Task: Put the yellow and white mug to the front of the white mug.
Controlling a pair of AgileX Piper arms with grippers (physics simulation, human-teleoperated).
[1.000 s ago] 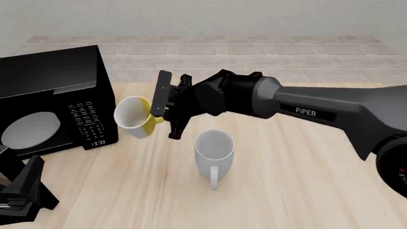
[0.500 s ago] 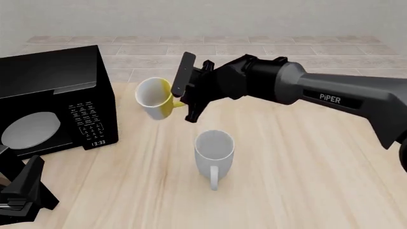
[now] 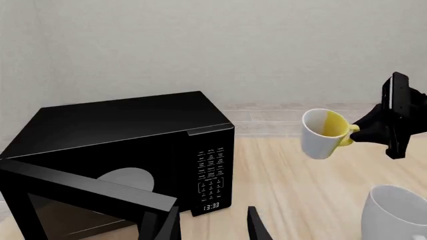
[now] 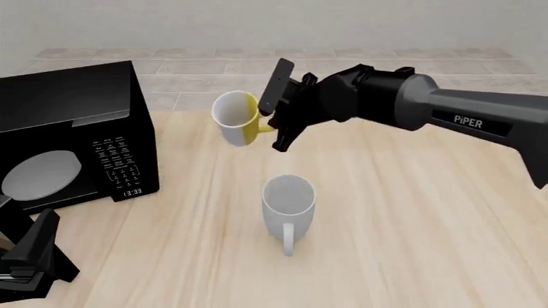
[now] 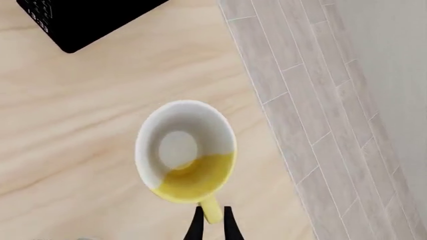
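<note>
The yellow and white mug [image 4: 235,124] hangs tilted in the air over the far part of the table, left of my right gripper [image 4: 272,123], which is shut on its yellow handle. In the right wrist view I look down into the yellow and white mug [image 5: 186,157], with the fingers [image 5: 198,228] pinching the handle. The white mug [image 4: 289,201] stands upright on the table nearer to me, handle toward me, apart from the other mug. My left gripper [image 4: 27,258] rests low at the near left, open and holding nothing. In the left wrist view, the yellow and white mug [image 3: 324,133] hangs above the white mug [image 3: 396,212].
A black microwave [image 4: 73,138] fills the left side of the table, its door [image 3: 87,189] swung open toward my left gripper [image 3: 212,230]. A tiled floor strip and pale wall lie beyond the table's far edge [image 4: 360,113].
My right arm has carried the yellow and white mug up and to the right, away from the microwave and toward the far edge. The white mug and left arm have not moved.
</note>
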